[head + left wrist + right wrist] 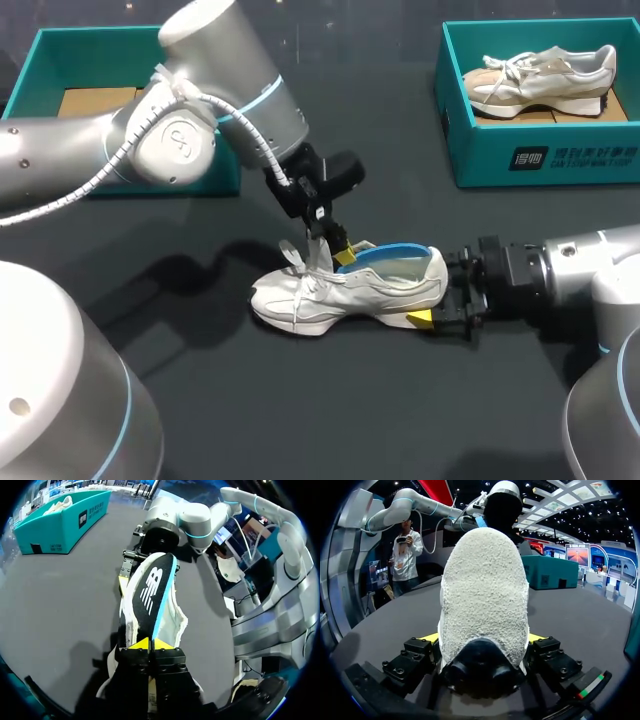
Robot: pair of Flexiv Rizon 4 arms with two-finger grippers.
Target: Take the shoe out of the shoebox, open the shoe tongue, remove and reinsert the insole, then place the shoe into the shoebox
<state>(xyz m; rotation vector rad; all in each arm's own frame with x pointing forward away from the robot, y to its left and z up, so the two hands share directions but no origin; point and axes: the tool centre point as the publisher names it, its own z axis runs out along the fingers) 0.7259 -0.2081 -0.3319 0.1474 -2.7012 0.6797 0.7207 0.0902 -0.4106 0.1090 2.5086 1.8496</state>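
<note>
shoe (345,290): white and cream lace-up trainer, nubbly off-white heel with a dark patch low at the back; stands upright on the dark desk (330,410), outside both boxes, toe toward 9 o'clock and heel toward 3 o'clock in the head view; white laces loose and sticking up near the front.

insole (395,250): black top with a white logo, light blue edge; partly raised above the shoe's collar, the blue rim showing as a curve over the opening; front end at the lace side, pinched.

left hand (340,252): comes in from 10 o'clock, over the front of the shoe's opening; clenched on the insole (150,592), yellow tips closed together on its near end in the left wrist view (150,644).

right hand (438,300): comes in from 3 o'clock, level with the desk; grasping the shoe's heel (485,595), one finger on each side (481,639).

left shoebox (60,50): teal, at 11 o'clock from the shoe, partly behind the left arm; brown card inside.

right shoebox (540,160): teal, at 1 o'clock from the shoe, well apart; holds a second shoe (540,82), cream and tan.
</note>
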